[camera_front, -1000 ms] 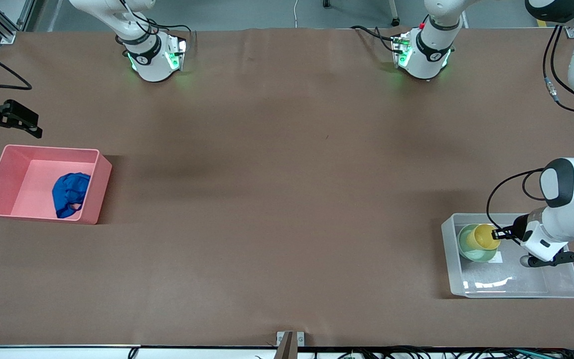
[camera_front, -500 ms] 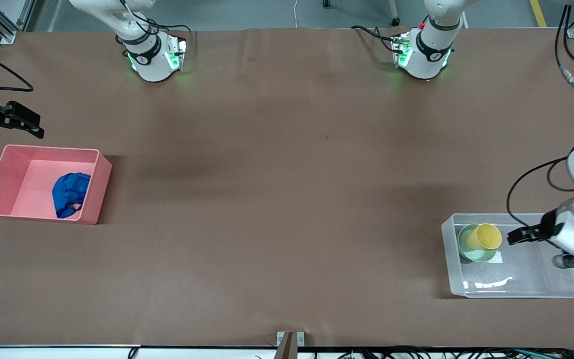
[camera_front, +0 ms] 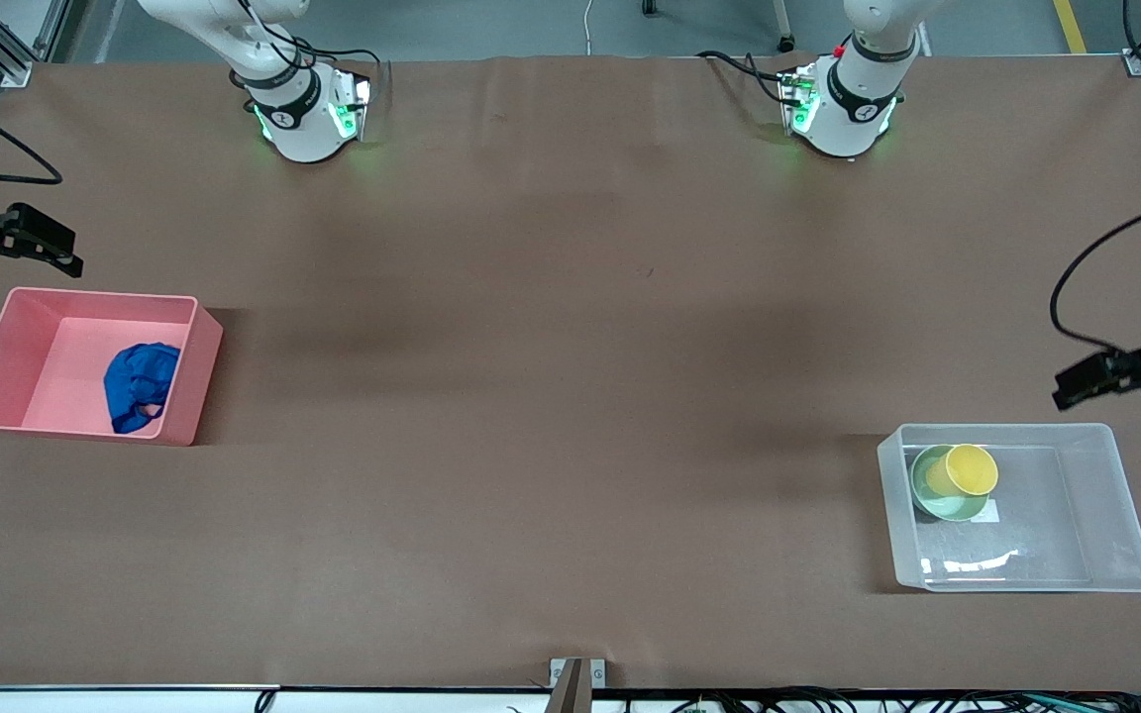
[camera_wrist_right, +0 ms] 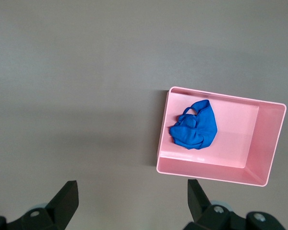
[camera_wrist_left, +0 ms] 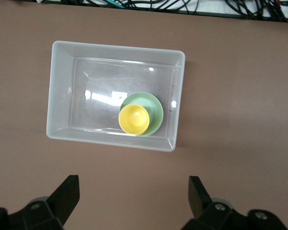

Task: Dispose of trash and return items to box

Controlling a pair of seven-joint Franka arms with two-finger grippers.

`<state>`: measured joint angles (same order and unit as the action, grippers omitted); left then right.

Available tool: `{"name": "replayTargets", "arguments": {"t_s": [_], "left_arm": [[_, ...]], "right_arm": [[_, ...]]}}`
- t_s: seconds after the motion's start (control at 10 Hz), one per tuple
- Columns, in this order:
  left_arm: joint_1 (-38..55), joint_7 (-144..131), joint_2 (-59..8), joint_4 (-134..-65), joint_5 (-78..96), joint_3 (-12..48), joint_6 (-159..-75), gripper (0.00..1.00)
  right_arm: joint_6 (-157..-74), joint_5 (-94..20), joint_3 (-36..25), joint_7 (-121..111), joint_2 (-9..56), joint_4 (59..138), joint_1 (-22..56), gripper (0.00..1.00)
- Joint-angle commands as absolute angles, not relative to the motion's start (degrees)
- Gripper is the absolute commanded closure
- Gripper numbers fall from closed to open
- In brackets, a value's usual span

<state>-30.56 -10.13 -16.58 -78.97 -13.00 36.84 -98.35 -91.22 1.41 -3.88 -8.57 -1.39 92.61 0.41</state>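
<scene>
The yellow cup (camera_front: 967,468) lies tilted in the mint-green bowl (camera_front: 937,500), in a corner of the clear tub (camera_front: 1056,525) at the left arm's end of the table. My left gripper (camera_front: 1076,381) is open and empty, up in the air beside the tub. The left wrist view shows its gripper (camera_wrist_left: 133,184) with the tub (camera_wrist_left: 62,91), bowl (camera_wrist_left: 154,112) and cup (camera_wrist_left: 133,119). The blue rag (camera_front: 140,384) lies in the pink bin (camera_front: 6,337). My right gripper (camera_front: 28,267) waits open and empty beside that bin. The right wrist view shows its gripper (camera_wrist_right: 132,187), the bin (camera_wrist_right: 259,143) and the rag (camera_wrist_right: 196,127).
The bases (camera_front: 303,119) (camera_front: 843,114) of two other arms stand at the table's edge farthest from the front camera. A small metal bracket (camera_front: 575,678) sits at the nearest edge, with cables (camera_front: 828,701) along it. Brown table lies between bin and tub.
My left gripper was at the yellow cup's rim in the tub. It has let go, risen and drawn away toward the left arm's end. The cup stays in the bowl.
</scene>
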Motion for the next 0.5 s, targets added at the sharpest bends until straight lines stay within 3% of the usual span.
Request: {"name": "replayTargets", "arguments": {"t_s": [0.0,0.2,0.4], "left_arm": [[-30.4,-8.8,-14.4,-77.7,-11.0,38.0,-93.7,0.00],[-20.3,-7.6,-6.8,-80.5,-7.6,26.8,-89.9,0.00],[-10.1,-3.1,-3.7,-81.7,-2.0,14.0,-85.0,0.00]], "right_arm": [[-92.2,1.4,-3.8,-7.8,-2.1,93.6,0.1,0.00],[-94.3,1.4,-3.8,-7.9,-1.2,93.6,-0.7,0.00],[-94.3,1.3,-4.0,-7.8,-1.4,93.3,-0.7,0.00]]}}
